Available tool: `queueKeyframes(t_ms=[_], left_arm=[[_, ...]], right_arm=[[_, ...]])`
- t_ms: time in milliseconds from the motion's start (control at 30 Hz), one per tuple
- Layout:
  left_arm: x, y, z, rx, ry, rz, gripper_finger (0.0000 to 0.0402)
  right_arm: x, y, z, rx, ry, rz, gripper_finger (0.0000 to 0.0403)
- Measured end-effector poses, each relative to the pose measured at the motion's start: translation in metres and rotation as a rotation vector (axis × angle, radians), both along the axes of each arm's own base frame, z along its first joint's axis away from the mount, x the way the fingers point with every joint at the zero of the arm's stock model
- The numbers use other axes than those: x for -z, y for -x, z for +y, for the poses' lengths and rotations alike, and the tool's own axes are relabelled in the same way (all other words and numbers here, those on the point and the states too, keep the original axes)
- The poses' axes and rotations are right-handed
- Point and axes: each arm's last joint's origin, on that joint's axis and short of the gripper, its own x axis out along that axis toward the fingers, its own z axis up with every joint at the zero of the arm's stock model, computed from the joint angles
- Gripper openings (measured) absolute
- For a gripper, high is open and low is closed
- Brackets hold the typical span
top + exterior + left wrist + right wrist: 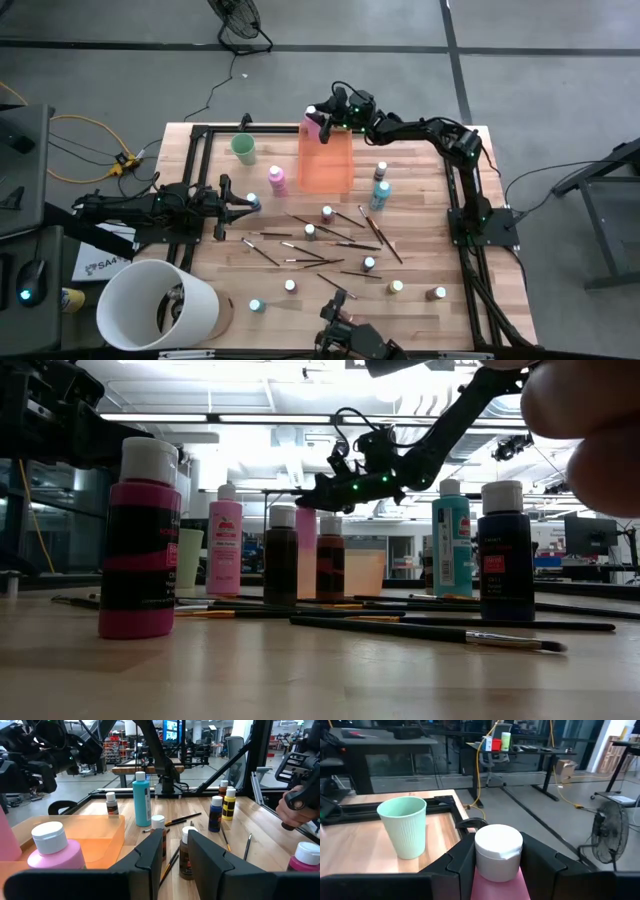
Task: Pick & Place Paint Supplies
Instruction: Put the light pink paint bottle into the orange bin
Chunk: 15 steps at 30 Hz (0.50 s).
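Observation:
My right gripper [322, 122] reaches over the far left corner of the orange tray [330, 170], shut on a pink white-capped bottle [498, 885]. My left gripper [240, 205] is open and raised over the table's left side. Its tips are beside a small pale-capped bottle [255, 203], and two small dark bottles [187, 852] stand just beyond it. Another pink bottle [277, 180] stands left of the tray and a teal bottle [380, 190] right of it. Thin brushes [330, 240] and small bottles [369, 264] lie scattered over the table's middle. My right gripper pinches the pink bottle at its top, one finger [462, 862] on each side just under the white cap [498, 847]. The fingers come from the table's right, slanting down. The bottle hangs upright below them [306, 550]; the tray hides its base.
A mint-green cup [243, 149] stands left of the tray near the far edge. A white bucket [155, 305] sits at the near left corner. A black frame [200, 135] borders the table. A person's hand [295, 805] holds a dark object at the near side.

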Motion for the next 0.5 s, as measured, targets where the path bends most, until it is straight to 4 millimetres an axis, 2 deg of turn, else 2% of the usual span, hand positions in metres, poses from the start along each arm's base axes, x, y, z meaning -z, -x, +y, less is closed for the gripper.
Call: queueKeyframes(t_ms=[500], left_arm=[[0.0000, 0.0000, 0.0000, 0.000, 0.000, 0.000, 0.0088]], right_arm=[[0.0016, -0.0016, 0.0017, 0.047, -0.072, -0.009, 0.0128]])
